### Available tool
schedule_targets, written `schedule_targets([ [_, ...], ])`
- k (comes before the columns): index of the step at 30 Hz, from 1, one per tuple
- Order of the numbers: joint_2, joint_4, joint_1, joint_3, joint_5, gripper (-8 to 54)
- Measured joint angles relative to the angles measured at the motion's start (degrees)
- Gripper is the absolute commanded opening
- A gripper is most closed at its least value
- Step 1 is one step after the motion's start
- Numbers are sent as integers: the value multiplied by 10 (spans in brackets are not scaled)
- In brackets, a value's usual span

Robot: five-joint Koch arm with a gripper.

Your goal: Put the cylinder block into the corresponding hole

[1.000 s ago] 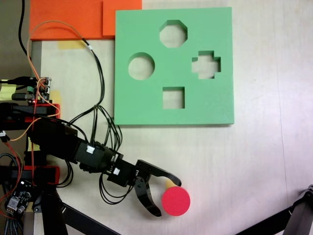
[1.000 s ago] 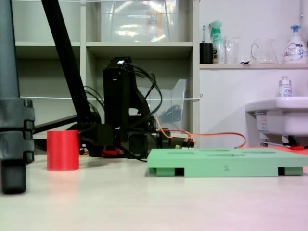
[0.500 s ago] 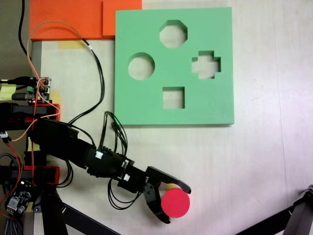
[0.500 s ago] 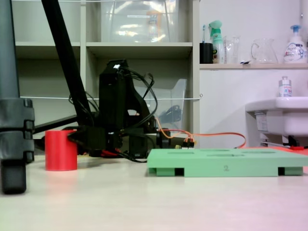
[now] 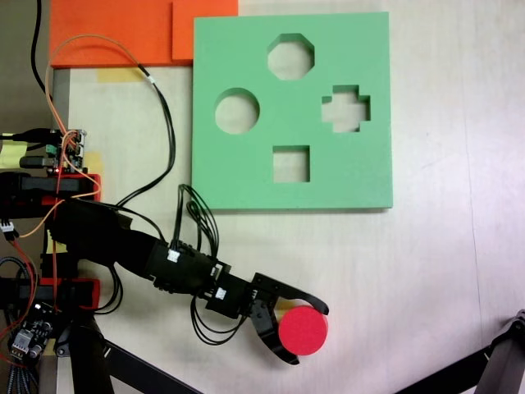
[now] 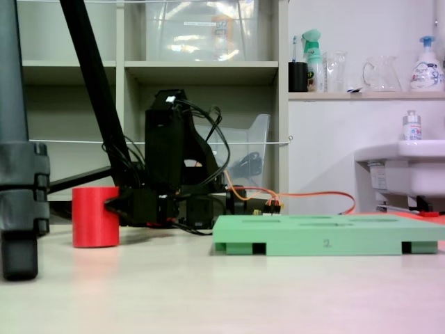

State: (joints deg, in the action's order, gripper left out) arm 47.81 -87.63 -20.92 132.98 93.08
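The red cylinder block [image 5: 303, 330] stands upright on the table near the front edge, and shows in the side-on fixed view too [image 6: 95, 217]. My gripper [image 5: 308, 335] holds it between both black fingers, one curving over its far side, the other against its near left side; it is shut on the block. From the side, the gripper [image 6: 111, 205] meets the block's right flank. The green foam board [image 5: 344, 180] lies flat well behind. Its round hole [image 5: 237, 111] is at the board's left, beside octagonal, cross and square cut-outs.
Orange foam sheets [image 5: 115, 33] lie at the back left. Loose wires [image 5: 164, 123] and the arm's base electronics [image 5: 57, 152] crowd the left edge. Black tripod legs [image 5: 500, 361] cross the front corners, and a dark post [image 6: 17, 174] stands near the side camera.
The arm reached forward and to the right, bringing the open jaws around the cylinder block. They then narrowed onto it, and the block shifted slightly to the right.
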Motion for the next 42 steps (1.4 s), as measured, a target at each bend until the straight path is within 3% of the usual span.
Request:
schedule_targets([
  [5,30,1,40,19,3,333],
  [11,212,76,188,31,4,329],
  [16,287,105,331,33,4,310],
  [24,288,192,576,23,4,316],
  [42,132,309,686,-192,5,323],
])
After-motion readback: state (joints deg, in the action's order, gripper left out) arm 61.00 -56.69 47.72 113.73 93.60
